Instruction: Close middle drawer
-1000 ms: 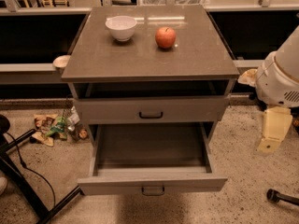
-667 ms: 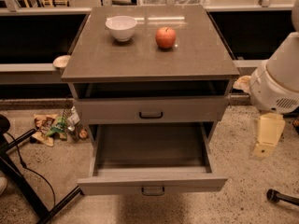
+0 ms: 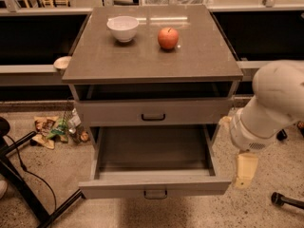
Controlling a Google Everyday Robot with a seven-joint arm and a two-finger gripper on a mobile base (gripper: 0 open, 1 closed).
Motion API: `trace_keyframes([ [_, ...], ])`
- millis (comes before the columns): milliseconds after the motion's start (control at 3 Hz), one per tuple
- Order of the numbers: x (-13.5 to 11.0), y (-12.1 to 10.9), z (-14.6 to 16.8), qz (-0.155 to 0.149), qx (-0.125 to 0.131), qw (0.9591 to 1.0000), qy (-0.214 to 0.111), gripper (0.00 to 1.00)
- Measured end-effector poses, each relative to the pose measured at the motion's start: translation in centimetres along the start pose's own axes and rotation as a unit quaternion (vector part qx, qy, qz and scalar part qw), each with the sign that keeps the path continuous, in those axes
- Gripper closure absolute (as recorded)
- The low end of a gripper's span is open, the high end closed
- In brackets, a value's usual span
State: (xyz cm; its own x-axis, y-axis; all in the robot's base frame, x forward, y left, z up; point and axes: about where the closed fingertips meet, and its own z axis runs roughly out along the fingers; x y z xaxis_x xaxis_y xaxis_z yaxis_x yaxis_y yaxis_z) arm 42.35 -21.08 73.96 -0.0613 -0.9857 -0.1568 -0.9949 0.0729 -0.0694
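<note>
The middle drawer (image 3: 154, 185) is pulled right out, its dark floor showing below the shut upper front (image 3: 190, 112). The gripper (image 3: 246, 171) hangs pointing down just beside the drawer's right front corner. It grasps nothing that shows. It is open; touching or not, I can't tell. On the cabinet top (image 3: 204, 56) sit a bowl (image 3: 123, 28) and an apple (image 3: 168, 38).

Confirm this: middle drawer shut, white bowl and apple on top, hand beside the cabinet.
Right: the camera view shows the middle drawer shut, not pulled out. White bowl and apple are on top; the hand hangs beside the cabinet.
</note>
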Motion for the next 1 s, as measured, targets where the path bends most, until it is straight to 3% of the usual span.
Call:
trace_keyframes([
  [333, 0.1, 1.1, 6.7, 0.009, -0.017, 0.9994, -0.030, 0.00],
  [667, 0.1, 1.1, 6.7, 0.009, -0.017, 0.9994, -0.030, 0.00],
  [1000, -0.4, 2.2, 10.7, -0.016, -0.049, 0.9983, -0.028, 0.00],
])
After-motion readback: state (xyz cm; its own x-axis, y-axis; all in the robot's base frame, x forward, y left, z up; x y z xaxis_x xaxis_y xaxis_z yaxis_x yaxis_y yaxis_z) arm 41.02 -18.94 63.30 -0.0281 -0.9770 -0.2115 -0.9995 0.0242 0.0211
